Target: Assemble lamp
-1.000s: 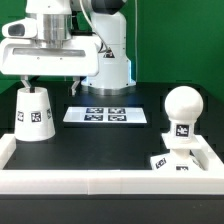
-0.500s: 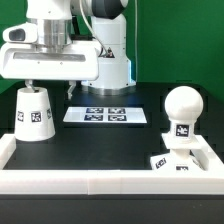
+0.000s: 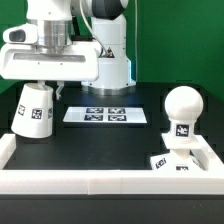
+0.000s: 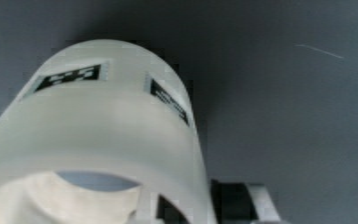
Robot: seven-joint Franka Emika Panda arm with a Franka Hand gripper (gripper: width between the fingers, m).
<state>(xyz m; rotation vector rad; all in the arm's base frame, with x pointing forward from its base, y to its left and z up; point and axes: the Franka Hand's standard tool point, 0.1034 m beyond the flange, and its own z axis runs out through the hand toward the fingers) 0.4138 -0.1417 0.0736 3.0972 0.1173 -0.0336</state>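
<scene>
The white tapered shade [image 3: 33, 112] stands at the exterior view's left, tilted a little, with a tag on its side. My gripper [image 3: 42, 88] is right above it and shut on its top rim. In the wrist view the shade [image 4: 114, 120] fills the left and middle of the picture, and one dark finger [image 4: 247, 200] presses against its outer wall. The other finger is hidden by the shade. The ball-shaped bulb [image 3: 183, 107] stands upright at the exterior view's right, at the flat square base [image 3: 170, 164].
The marker board [image 3: 105, 115] lies flat on the black table behind the middle. A low white wall [image 3: 100, 182] runs along the front and up both sides. The arm's white body [image 3: 110, 55] stands at the back.
The gripper's fingers have closed in on the shade's top. The shade has tipped slightly out of upright. The bulb and base have not moved.
</scene>
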